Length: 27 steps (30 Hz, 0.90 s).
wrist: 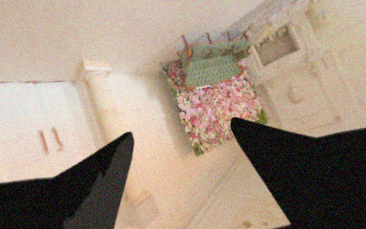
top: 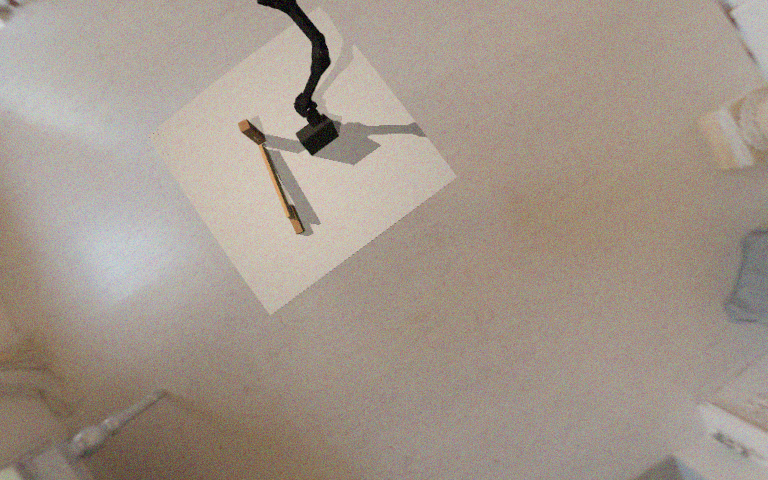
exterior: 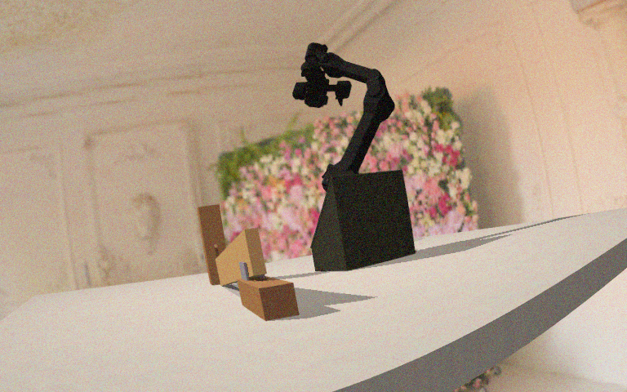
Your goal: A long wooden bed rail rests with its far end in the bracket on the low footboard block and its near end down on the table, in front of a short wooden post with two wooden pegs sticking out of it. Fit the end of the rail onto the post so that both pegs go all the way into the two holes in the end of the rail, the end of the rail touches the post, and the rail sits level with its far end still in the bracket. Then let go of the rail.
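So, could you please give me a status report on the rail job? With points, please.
Pincer (exterior: 321, 95) (wrist: 182, 129) open, raised, clear of rail. Rail (top: 276, 178) (exterior: 235, 260) unfitted, peg showing at post (top: 251, 130) (exterior: 208, 233). No obstruction seen.

Seen from above, the tan rail (top: 274, 178) (exterior: 254, 250) slants unfitted, its five-o'clock end at the grey bracket (exterior: 243, 270) on the low brown block (top: 298, 227) (exterior: 279, 300), its lower end near the upright brown post (top: 246, 127) (exterior: 210, 238) at eleven.

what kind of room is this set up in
Probably a grand, ornate hall, perhaps dressed for an event: moulded wall panels, a big wall of pink and white flowers and a green tufted settee.
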Available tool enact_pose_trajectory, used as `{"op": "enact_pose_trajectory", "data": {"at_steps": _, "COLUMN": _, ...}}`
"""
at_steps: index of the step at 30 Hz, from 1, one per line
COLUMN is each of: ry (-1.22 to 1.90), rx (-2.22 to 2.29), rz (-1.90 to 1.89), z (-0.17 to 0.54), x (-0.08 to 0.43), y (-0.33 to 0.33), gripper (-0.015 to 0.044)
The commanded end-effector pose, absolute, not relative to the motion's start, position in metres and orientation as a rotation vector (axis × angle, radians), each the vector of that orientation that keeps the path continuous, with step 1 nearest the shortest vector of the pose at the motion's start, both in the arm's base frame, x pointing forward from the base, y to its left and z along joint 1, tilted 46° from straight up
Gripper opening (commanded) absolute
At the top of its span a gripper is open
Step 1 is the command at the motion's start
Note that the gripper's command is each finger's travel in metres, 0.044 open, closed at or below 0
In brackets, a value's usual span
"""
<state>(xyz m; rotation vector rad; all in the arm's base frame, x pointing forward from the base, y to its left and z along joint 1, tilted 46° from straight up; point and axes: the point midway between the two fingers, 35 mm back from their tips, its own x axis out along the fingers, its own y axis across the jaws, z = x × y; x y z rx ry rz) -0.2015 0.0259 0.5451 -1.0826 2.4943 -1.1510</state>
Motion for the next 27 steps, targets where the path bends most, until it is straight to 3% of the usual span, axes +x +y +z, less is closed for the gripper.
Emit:
{"op": "enact_pose_trajectory", "data": {"at_steps": 1, "ry": 2.493, "rx": -1.085, "rz": -1.151, "z": 0.545, "x": -0.201, "y": 0.025, "gripper": 0.0426}}
{"op": "enact_pose_trajectory", "data": {"at_steps": 12, "ry": 2.296, "rx": -1.315, "rz": -1.123, "z": 0.561, "x": -0.146, "y": -0.056, "gripper": 0.0440}}
{"op": "enact_pose_trajectory", "data": {"at_steps": 27, "ry": 1.912, "rx": -1.599, "rz": -0.989, "z": 0.553, "x": -0.015, "y": -0.159, "gripper": 0.0440}}
